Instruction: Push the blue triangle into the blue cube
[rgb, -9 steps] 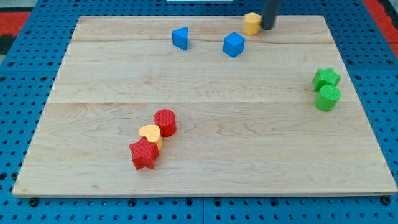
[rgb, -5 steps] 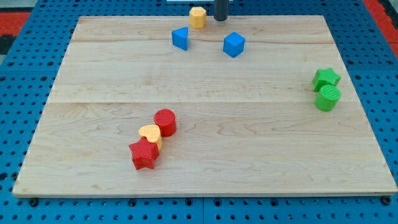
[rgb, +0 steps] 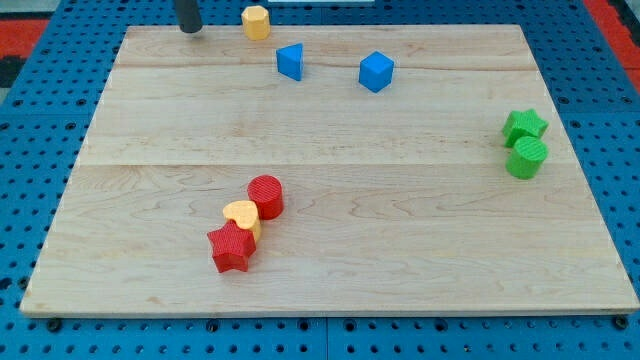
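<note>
On the wooden board (rgb: 330, 260) we see the blue cube (rgb: 376, 71); the blue triangle (rgb: 290, 61) lies to its left, apart. My tip (rgb: 188, 29), holding nothing, stands far left of the cube, touching no block.

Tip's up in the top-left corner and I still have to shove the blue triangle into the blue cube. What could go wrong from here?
1. My tip sits left of the yellow block, which lies just above the blue triangle; a direct approach may clip it.
2. An off-centre push on the triangle's slanted faces may turn it past the blue cube.
3. Both blue blocks lie near the board's top edge; pushing hard could slide the cube off.
</note>
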